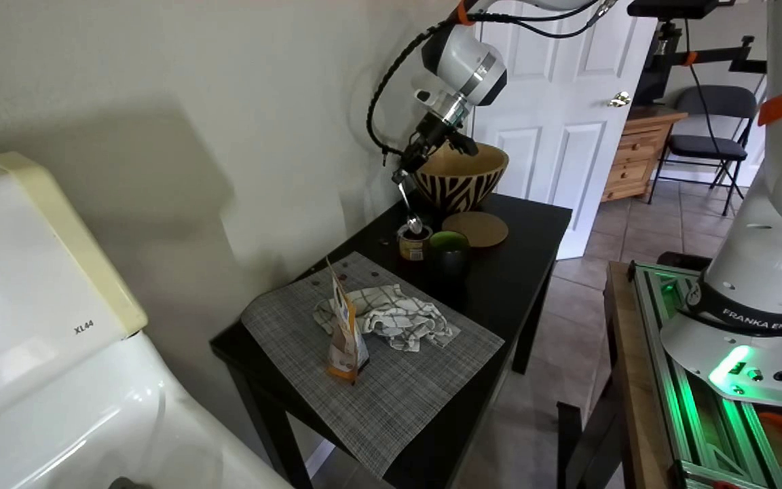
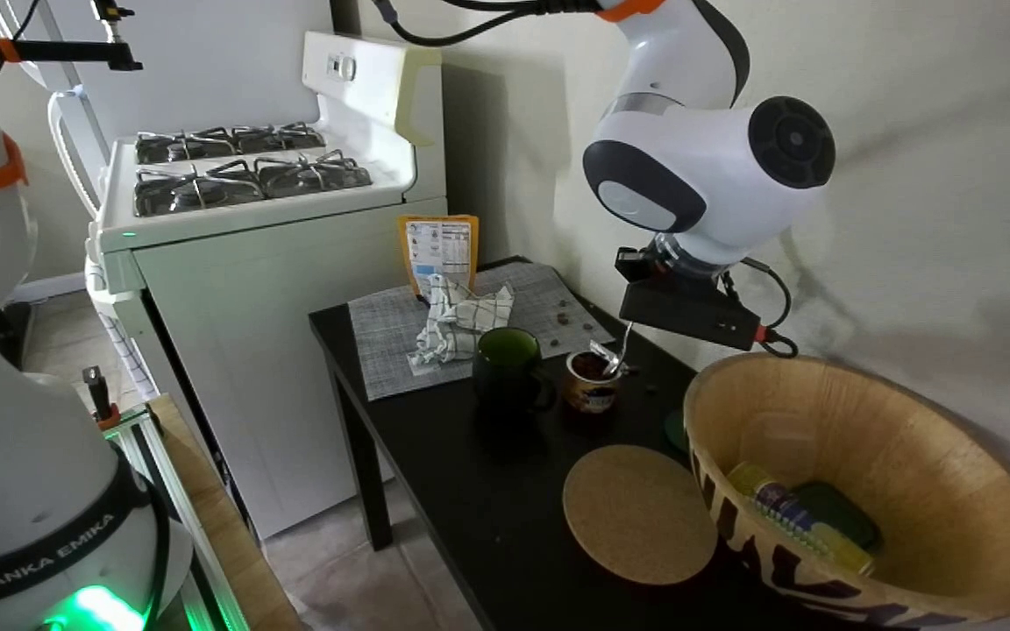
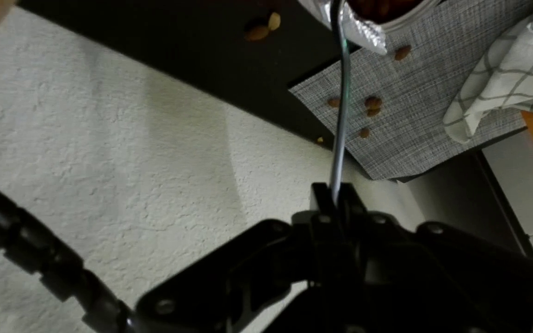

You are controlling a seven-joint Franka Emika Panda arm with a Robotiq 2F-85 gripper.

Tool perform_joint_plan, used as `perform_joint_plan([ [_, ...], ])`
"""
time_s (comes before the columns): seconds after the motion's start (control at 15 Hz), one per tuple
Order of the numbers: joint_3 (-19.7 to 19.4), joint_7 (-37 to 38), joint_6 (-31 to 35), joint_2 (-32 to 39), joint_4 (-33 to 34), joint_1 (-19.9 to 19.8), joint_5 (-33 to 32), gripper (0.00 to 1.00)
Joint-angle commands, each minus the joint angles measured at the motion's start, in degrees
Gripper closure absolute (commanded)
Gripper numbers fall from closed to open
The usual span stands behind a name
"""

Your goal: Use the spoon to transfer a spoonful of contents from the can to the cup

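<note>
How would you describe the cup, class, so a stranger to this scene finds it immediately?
Start at the dark table bearing the wide striped bowl. Near the gray placemat, the cup stands beside the can. Unlike the can, it has a handle, a dark outside and a green inside.

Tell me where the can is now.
In an exterior view, the can stands on the black table, just right of the dark cup. In the wrist view, its opening shows at the top edge, right of the spoon.
</note>
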Motion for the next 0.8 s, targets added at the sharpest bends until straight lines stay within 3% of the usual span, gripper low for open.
perform_joint_plan([
  [0.0,-0.91,-2.60,0.85,-0.29,-2.38,0.64,1.75,0.98],
  [0.47,-0.57,-6.52,-2.38,2.38,-1.41,-0.59,6.23,0.98],
  [0.73,-0.90,-6.33,-8.88,3.29,-0.33,-1.67,10.07,0.98],
])
